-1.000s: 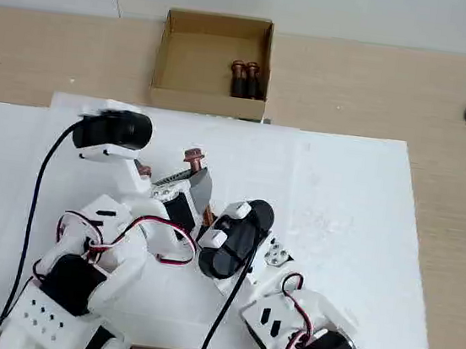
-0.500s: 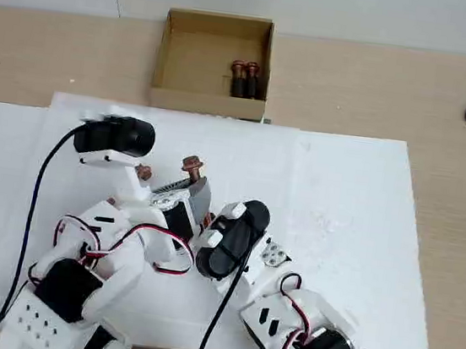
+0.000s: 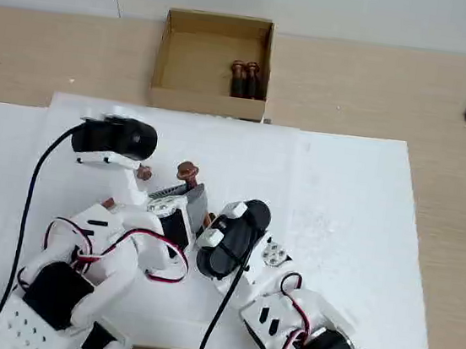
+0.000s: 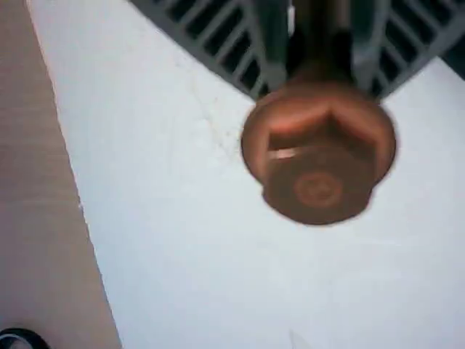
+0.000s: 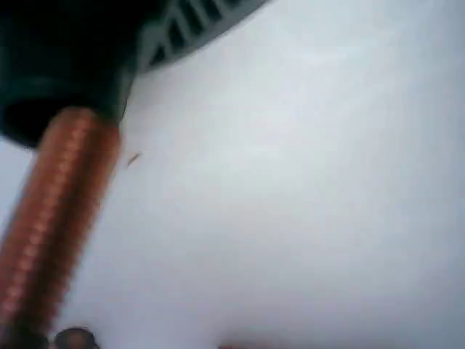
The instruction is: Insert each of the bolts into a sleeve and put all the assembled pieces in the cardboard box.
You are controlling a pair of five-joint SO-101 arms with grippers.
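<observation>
Over the white sheet (image 3: 340, 205) near the middle of the worktop (image 3: 354, 87), a copper bolt (image 3: 186, 171) stands raised and tilted, head uppermost. The head is a hexagon on a round flange (image 4: 318, 156). The left gripper (image 3: 186, 199) is closed on the bolt just below the flange, with the shank passing between the two ribbed grey jaws. The right gripper (image 3: 212, 223) sits just beside it. A threaded copper shank (image 5: 62, 211) runs out from under a dark part, and whether this gripper is open or closed cannot be told. The cardboard box (image 3: 173, 56) stands beyond the sheet and holds two assembled pieces (image 3: 245, 79) side by side against one wall.
</observation>
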